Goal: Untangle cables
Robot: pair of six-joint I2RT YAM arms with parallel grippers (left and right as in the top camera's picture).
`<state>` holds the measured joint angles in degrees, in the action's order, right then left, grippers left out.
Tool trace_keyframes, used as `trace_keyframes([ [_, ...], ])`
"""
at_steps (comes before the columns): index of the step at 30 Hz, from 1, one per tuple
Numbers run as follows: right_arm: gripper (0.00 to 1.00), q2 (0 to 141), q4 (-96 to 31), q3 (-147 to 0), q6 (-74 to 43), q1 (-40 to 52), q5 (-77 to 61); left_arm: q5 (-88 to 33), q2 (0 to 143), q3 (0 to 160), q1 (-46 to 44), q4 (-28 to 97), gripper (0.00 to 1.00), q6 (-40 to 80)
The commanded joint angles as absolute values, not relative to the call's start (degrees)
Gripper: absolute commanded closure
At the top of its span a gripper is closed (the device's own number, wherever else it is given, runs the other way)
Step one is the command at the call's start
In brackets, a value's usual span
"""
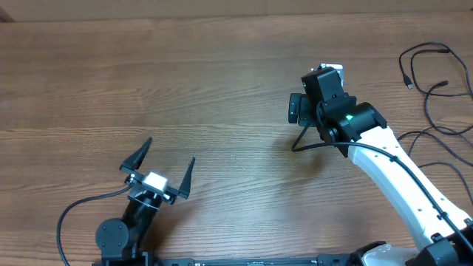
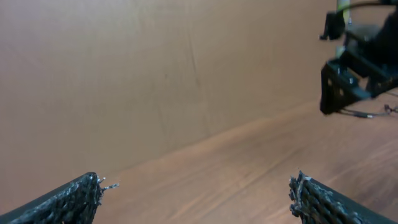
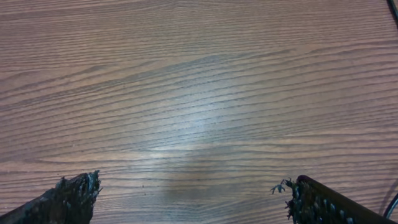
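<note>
The cables lie in loose black loops at the table's far right, with small plugs at their ends. My right gripper hangs over bare wood well to their left, pointing down. In the right wrist view it is open with only table between the fingertips, and a bit of cable crosses the top right corner. My left gripper is open near the front left, far from the cables. In the left wrist view it holds nothing.
The wooden table stretches wide between and behind the arms. The right arm's white link runs from the front right corner, with its own thick black cable drooping beside it. The right arm shows in the left wrist view.
</note>
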<state>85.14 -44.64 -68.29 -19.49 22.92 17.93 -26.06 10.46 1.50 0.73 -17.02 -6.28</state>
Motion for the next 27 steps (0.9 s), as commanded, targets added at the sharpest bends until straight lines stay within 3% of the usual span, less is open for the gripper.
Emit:
trace_keyframes([
  [1, 0.0, 84.9, -44.5, -69.0, -19.9, 23.1, 17.9, -22.9, 7.5, 0.3, 0.3, -14.9, 0.0, -4.0],
  [6, 0.0, 84.9, -44.5, -69.0, -19.9, 23.1, 17.9, -18.3, 4.6, 0.3, 0.3, -9.6, 0.0, -1.9],
  [11, 0.0, 84.9, -44.5, -69.0, -19.9, 23.1, 17.9, -10.5, 0.2, 0.3, 0.4, 3.5, 0.0, 2.4],
  [27, 0.0, 84.9, -44.5, -69.0, -19.9, 23.1, 17.9, -8.8, 0.2, 0.3, 0.3, 3.9, 0.0, 2.5],
])
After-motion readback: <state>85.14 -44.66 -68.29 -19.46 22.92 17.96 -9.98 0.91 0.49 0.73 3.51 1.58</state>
